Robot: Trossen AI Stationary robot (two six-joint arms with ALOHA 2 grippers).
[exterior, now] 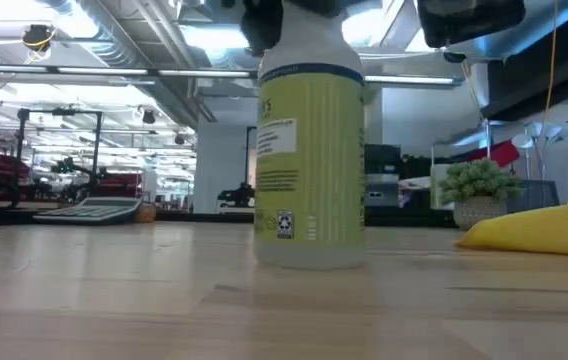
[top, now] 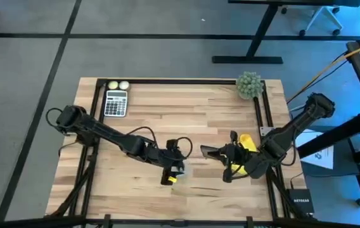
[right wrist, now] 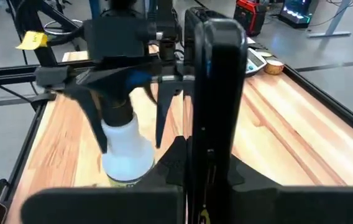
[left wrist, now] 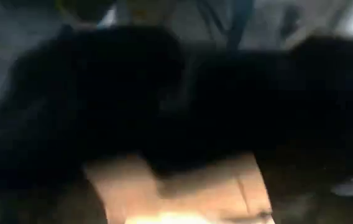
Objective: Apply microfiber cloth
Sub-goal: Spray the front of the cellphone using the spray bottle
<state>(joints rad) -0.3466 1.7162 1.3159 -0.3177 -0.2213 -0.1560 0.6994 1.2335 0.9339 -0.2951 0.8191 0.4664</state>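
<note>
From above, the pale wooden slatted counter [top: 192,114] carries a grey calculator [top: 116,103] and a small green potted plant [top: 250,84] at its far edge. The left tool [top: 173,171] sits over a spray bottle near the counter's middle; whether it grips the bottle cannot be told. The right tool [top: 213,152] is clamped on a flat black smartphone [top: 209,151], with the bright yellow wrinkled microfiber cloth [top: 246,152] lying just beside that arm's wrist.

At counter height, the yellow-green labelled plastic spray bottle [exterior: 309,160] stands upright, and the cloth [exterior: 539,228] rests on the wood to its right.

The left wrist view is dark and blurred.

In the right wrist view, the smartphone [right wrist: 217,106] stands on edge between the fingers, facing the bottle [right wrist: 125,149].
</note>
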